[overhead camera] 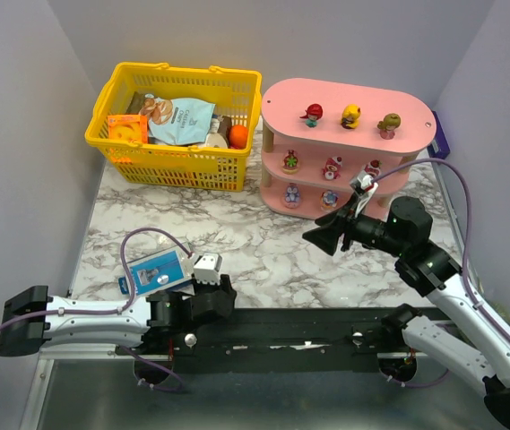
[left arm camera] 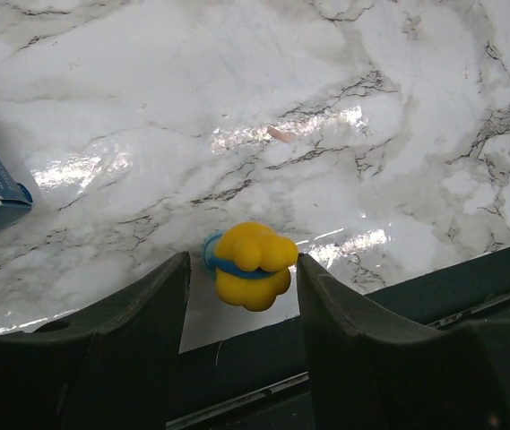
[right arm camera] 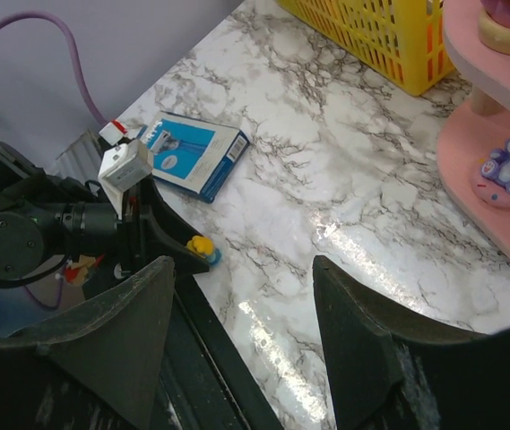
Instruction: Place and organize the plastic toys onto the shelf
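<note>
Pick step: your left end effector straddles the yellow toy at the worktop's near edge, jaws unclamped. Next: close, lift, carry far-right to the shelf. Right end effector is released, empty.

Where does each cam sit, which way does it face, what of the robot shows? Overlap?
Top external: above and behind the arms, looking down over the table to the basket and shelf; left arm and right arm show.
Left wrist: low at the table's near edge, looking down at the yellow toy between its own jaws.
Right wrist: beside the shelf, looking back at the left arm; own jaws at bottom.
Shared: both wrist views show the yellow toy; all three the blue box.
</note>
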Tool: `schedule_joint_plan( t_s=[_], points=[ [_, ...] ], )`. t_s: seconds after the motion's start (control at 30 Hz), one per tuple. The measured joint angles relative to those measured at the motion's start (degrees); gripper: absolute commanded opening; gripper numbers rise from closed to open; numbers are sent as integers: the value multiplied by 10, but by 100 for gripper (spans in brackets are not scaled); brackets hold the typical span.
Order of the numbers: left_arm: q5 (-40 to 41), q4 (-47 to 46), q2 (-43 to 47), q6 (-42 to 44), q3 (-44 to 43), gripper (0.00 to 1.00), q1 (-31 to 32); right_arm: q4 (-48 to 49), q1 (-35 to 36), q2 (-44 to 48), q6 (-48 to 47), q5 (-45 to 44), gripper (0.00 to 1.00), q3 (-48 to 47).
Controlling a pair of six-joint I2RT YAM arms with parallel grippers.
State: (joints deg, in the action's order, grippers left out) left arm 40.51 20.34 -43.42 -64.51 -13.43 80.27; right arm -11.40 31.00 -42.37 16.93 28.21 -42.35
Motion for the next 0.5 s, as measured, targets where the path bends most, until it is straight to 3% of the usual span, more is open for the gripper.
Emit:
schedule_joint_plan(
  t_s=[0.2, 0.5],
  points=[
    [8, -10, -1, 6, 0, 54, 0, -3, 0, 7, 0, -8, 71, 1],
    [11, -10, 5, 12, -2, 33, 0, -7, 0, 8, -1, -23, 71, 1]
  ],
)
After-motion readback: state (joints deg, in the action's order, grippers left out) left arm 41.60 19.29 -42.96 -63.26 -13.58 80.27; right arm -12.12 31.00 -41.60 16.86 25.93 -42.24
